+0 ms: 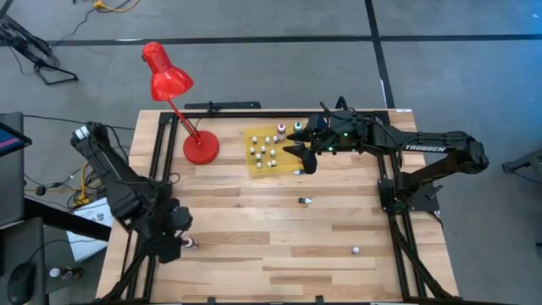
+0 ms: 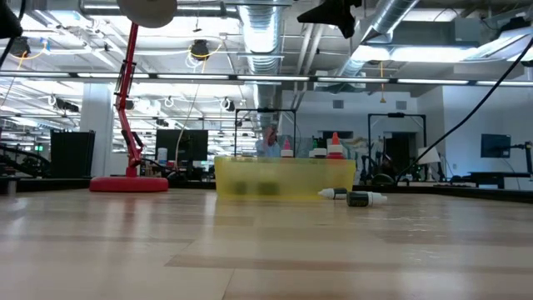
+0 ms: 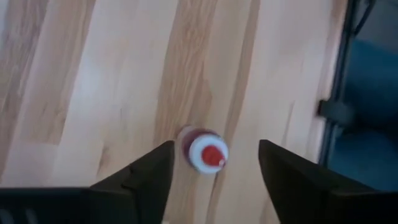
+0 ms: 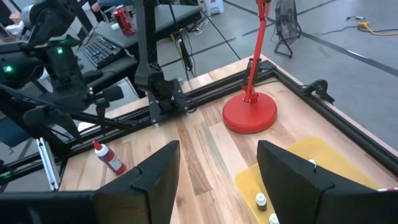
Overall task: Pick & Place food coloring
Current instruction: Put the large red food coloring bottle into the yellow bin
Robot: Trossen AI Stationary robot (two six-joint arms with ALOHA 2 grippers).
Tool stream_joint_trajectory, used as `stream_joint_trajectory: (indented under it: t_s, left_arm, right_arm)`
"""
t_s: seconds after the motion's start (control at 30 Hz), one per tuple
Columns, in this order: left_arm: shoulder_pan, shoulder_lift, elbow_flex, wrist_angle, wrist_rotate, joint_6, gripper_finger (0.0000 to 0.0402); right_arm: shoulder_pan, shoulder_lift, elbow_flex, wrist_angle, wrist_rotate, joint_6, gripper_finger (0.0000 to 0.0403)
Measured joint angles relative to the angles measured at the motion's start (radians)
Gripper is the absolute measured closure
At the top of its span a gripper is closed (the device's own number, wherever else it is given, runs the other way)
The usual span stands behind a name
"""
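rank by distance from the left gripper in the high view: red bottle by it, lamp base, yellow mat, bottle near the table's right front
1. Red bottle: right beside the left gripper, at the table's left front.
2. Lamp base: left rear.
3. Yellow mat: rear centre, beyond the base, under the right gripper.
4. Lone bottle: right front, farthest.

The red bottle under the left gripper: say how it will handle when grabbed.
The red bottle stands upright, so it would probably tip if nudged. It looks small and light. The open left gripper is still above it, so it must come down before closing can trap it.
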Motion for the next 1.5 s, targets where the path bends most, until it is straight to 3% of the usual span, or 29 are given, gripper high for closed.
stream_joint_trajectory:
  t_s: [0.3,0.83,1.07,1.37,1.5]
  left_arm:
    - [-0.079,0.102,0.0,-0.02,-0.012,0.009,0.0105]
    - [-0.09,0.261,-0.001,-0.023,-0.055,0.074,0.0102]
    - [-0.088,0.261,-0.001,-0.017,-0.075,0.067,0.0154]
    - [-0.084,0.261,-0.001,0.006,-0.05,0.062,0.0299]
    - [-0.059,0.26,-0.001,0.025,-0.048,0.068,0.0304]
  right_arm:
    - [0.0,0.0,0.0,0.0,0.0,0.0,0.0198]
    - [0.0,0.0,0.0,0.0,0.0,0.0,0.0198]
    - [0.0,0.0,0.0,0.0,0.0,0.0,0.0198]
    - [0.0,0.0,0.0,0.0,0.0,0.0,0.0198]
    - [0.0,0.0,0.0,0.0,0.0,0.0,0.0198]
